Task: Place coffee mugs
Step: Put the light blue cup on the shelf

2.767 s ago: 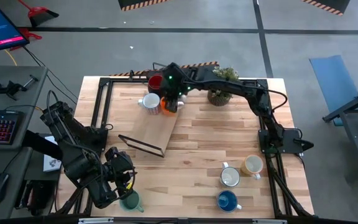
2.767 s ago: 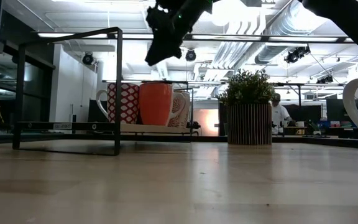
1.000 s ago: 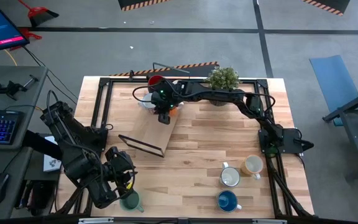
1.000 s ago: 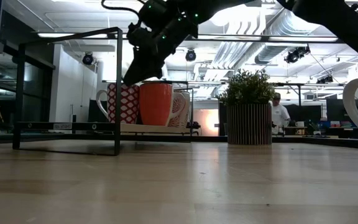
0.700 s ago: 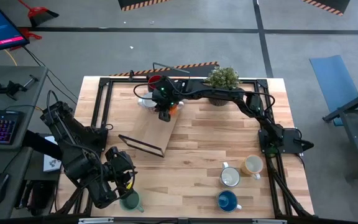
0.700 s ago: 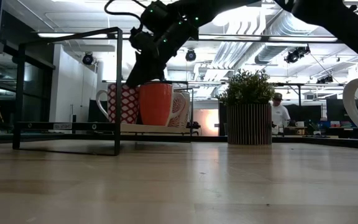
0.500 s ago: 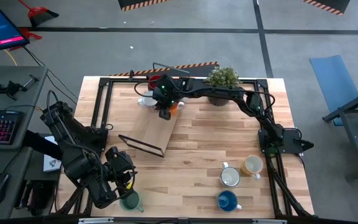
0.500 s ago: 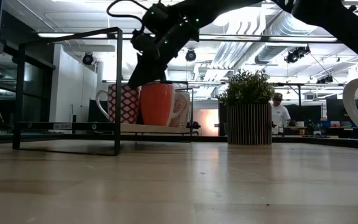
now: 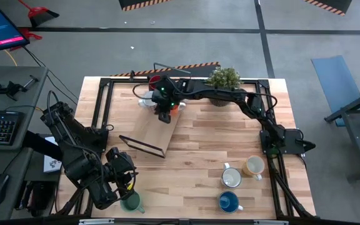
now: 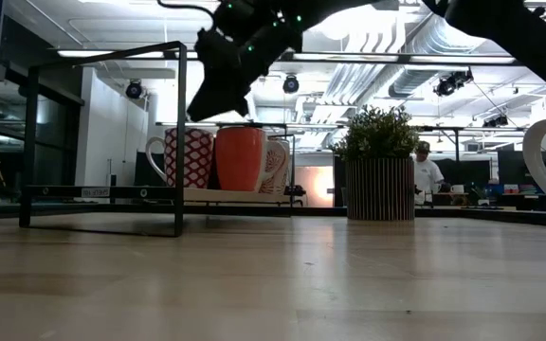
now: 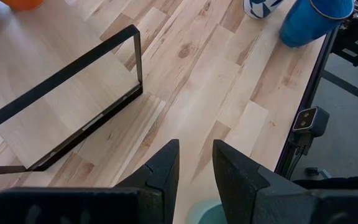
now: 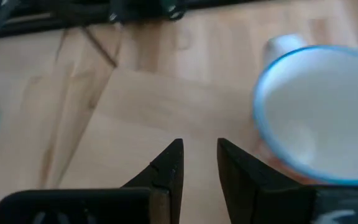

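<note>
Four mugs stand on a light wooden board [image 9: 157, 130] at the far left: a dark red one [image 9: 157, 81], a white patterned one [image 9: 147, 102], an orange one [image 9: 175, 107] and another white one. In the low view the patterned mug [image 10: 190, 156] and the orange mug [image 10: 239, 158] stand side by side. My right gripper [image 9: 163, 116] is part open, just above and beside them [image 10: 195, 112], touching nothing. A white-lined mug [image 12: 319, 112] shows beside its fingers [image 12: 199, 158]. My left gripper [image 9: 129, 183] is part open and waits at the near left over a teal mug [image 9: 132, 202].
A black wire frame [image 9: 142, 147] stands at the board's near end. A potted plant [image 9: 224, 80] stands at the far edge, under my right arm. A white-and-blue mug [image 9: 231, 178], a tan mug [image 9: 253, 165] and a blue mug [image 9: 229, 201] stand near right.
My right gripper has risen a little from the top of the patterned mug and now hangs above it. The mugs stand where they stood.
</note>
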Robot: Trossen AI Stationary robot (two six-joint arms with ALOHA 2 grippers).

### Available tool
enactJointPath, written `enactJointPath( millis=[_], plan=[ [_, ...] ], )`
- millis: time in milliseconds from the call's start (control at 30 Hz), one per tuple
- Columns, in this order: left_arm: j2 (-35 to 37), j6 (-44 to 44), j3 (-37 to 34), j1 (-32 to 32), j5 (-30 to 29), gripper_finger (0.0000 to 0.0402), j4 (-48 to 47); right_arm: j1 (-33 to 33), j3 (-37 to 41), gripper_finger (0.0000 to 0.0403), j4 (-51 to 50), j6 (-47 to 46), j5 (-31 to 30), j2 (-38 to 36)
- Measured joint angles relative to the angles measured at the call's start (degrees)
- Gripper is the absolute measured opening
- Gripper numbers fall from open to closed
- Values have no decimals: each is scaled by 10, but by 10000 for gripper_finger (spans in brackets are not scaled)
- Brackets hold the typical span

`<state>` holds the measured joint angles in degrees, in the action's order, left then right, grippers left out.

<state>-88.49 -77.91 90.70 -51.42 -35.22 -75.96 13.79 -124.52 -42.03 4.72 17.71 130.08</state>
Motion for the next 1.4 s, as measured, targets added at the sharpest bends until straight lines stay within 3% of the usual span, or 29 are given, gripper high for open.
enactJointPath(
  millis=[333, 500, 667, 800, 1000, 1400],
  plan=[
    [0, 0, 0, 0, 0, 87, 0, -54, -82, 78, -314, 12, -18, 0],
    [0, 1, 0, 0, 0, 87, 0, -76, -102, 78, -482, 17, -79, 0],
    [0, 1, 0, 0, 0, 87, -1, -87, -58, 78, -484, 22, -76, -30],
    [-1, 0, 1, 0, 0, 87, 12, -89, 16, 78, -481, 34, -71, -85],
    [-1, 1, 1, 0, 0, 87, 25, -86, 203, 78, -461, 26, -72, -219],
    [-1, 31, 1, 12, -13, 87, 26, -106, 553, 78, -281, -135, -68, -521]
  ],
)
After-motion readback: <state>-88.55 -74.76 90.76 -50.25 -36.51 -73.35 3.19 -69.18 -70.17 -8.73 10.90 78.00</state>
